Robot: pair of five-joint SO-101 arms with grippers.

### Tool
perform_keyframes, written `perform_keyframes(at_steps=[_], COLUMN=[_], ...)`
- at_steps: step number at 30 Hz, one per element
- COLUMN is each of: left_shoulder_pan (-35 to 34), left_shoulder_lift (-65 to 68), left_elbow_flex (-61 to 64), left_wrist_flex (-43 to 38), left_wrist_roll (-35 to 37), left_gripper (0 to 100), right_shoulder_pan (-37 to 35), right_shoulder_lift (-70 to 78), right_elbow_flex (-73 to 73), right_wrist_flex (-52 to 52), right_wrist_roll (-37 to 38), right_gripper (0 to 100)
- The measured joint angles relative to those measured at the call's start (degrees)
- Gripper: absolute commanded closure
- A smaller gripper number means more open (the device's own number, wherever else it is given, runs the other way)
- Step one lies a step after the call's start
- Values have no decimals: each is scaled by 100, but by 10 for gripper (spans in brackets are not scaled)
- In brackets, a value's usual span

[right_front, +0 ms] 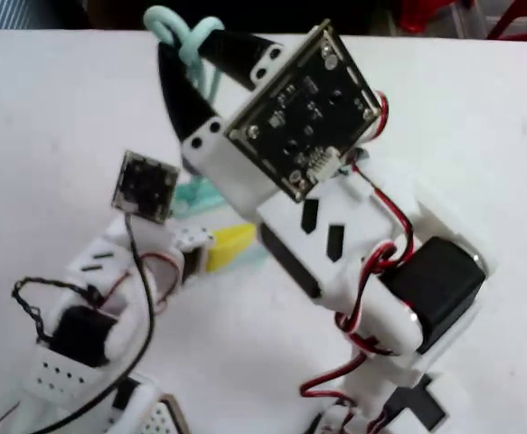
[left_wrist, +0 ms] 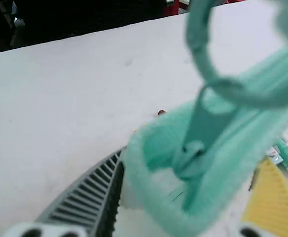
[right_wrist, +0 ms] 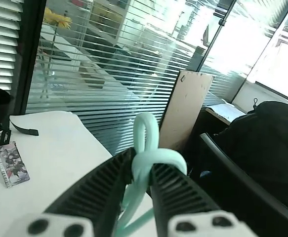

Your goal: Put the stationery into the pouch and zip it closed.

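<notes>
White table (right_front: 46,108), with slatted blinds (right_wrist: 84,74) and a bright window behind it in the right wrist view.

Far left of the high view: left arm low over the table, wrist camera board up. Left gripper (right_front: 220,246) points toward the middle, its yellow part just beside the pouch (right_front: 195,194).

Pouch: mint green, lying on the table between the two arms and partly hidden under the right arm. In the left wrist view its near end sits right at the left gripper. The zip pull (left_wrist: 198,128) stands up from the track, and a mint ring (left_wrist: 195,44) hangs from its top. Cannot tell if the left gripper is clamped on the fabric or just set against it. Cannot tell if the zip is shut along its length.

Centre to right: right arm is the big one, raised, with its camera board facing the overhead camera. Right gripper (right_wrist: 141,163) sits at the far edge of the table, jaws closed tight on a mint loop (right_wrist: 146,143). The loop pokes up above the black ribbed jaws.

Also on the table, in the right wrist view: a small printed card (right_wrist: 9,163) and, just beyond it, a black strap (right_wrist: 24,128), both well apart from the gripper.
</notes>
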State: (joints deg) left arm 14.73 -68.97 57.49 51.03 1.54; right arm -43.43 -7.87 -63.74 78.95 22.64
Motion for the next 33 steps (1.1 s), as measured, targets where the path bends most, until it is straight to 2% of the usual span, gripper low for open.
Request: perform_keyframes(at_steps=[5, 9, 15, 19, 24, 29, 33], left_shoulder_pan=[70, 88, 97, 501, 967, 1011, 703], left_shoulder_lift=[0, -343, -1837, -2866, -3112, -3130, -3130], left_elbow_flex=[88, 510, 1090, 1327, 1407, 1407, 1407], left_wrist_flex=[-18, -18, 18, 264, 308, 325, 325], left_wrist_roll=[-35, -44, -62, -62, -62, -62, -53], left_gripper=[715, 773, 854, 932, 941, 943, 943], right_shoulder_pan=[-26, 299, 695, 905, 905, 985, 1565], right_shoulder_lift=[0, 0, 0, 0, 0, 0, -114], right_elbow_flex=[0, 9, 9, 9, 9, 9, 18], right_wrist_flex=[0, 62, 571, 985, 1503, 1793, 1793], right_wrist_roll=[0, 0, 0, 0, 0, 0, 0], right_gripper=[981, 981, 981, 981, 981, 981, 962])
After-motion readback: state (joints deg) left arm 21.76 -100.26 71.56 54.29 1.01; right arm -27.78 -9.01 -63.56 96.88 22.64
